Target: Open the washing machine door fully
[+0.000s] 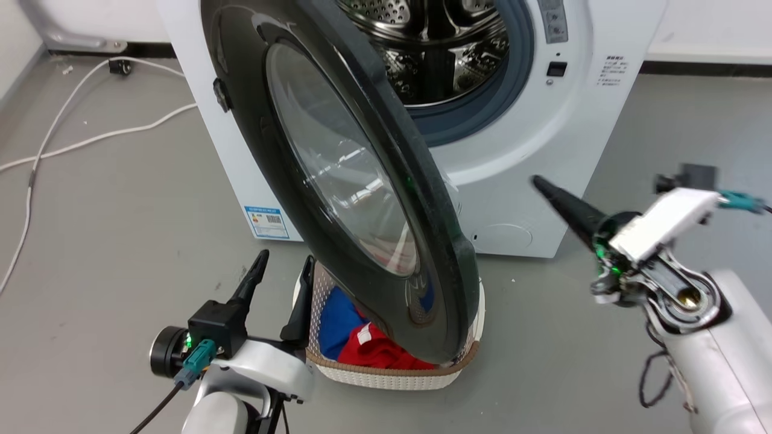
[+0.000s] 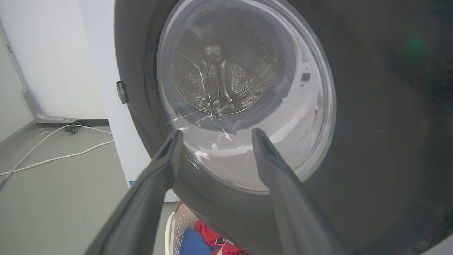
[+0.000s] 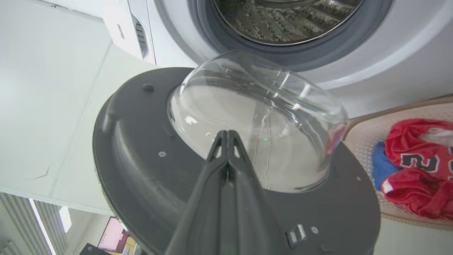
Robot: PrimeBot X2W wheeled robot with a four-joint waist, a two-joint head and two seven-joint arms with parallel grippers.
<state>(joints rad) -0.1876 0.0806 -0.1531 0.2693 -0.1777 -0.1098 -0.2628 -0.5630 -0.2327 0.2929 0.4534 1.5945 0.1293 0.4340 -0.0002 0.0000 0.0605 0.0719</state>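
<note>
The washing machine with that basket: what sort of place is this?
Likely a laundry corner in a plain test room: a white front-loading washing machine, door open, a basket of clothes on bare grey floor, loose cables.

The washing machine [image 1: 531,157] stands at the far side. The washing machine door [image 1: 362,181] juts nearward from its left side, over the laundry basket [image 1: 392,378], which sits on the floor before the machine with clothes [image 1: 374,352] in it. The left gripper [image 1: 287,256] is at the basket's left rim; the right gripper [image 1: 538,182] is right of the door, apart. Cables [image 1: 90,140] lie far left.
</note>
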